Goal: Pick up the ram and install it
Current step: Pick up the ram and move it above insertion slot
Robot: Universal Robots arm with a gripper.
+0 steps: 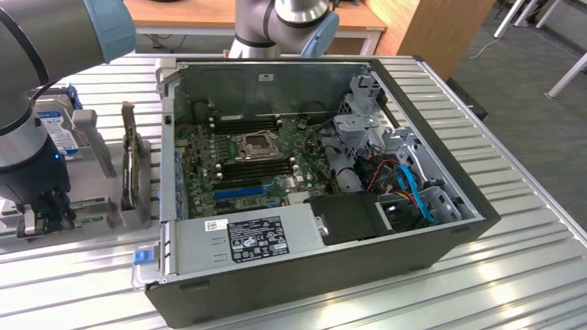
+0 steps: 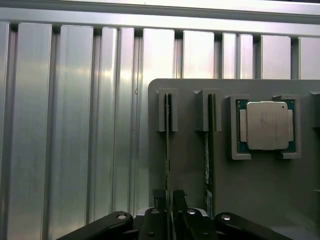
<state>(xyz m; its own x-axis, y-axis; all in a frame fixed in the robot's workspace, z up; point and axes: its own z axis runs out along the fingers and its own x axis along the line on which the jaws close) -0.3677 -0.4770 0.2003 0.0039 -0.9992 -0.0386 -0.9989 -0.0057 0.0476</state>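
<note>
Hand (image 2: 169, 199) astride the ram (image 2: 167, 145), which stands on edge in grey holder (image 2: 187, 165) on tabletop (image 2: 75, 125), 9 o'clock of PC case (image 1: 321, 289) in exterior view; gripping or not, cannot tell. Best: stay centred, square to board, clear of neighbouring stick (image 2: 207, 150)

Case (image 1: 440, 240) is open on top; the drop onto the memory slots (image 1: 261, 168) is free. Drive cage (image 1: 367, 130) and cables (image 1: 408, 182) crowd its wall on the exterior view's right, and the power supply (image 1: 247, 237) fills the wall nearest the exterior camera. In the holder (image 2: 190, 165), a second stick (image 2: 209, 135) stands near the ram (image 2: 167, 135), with a narrow gap between.
</note>
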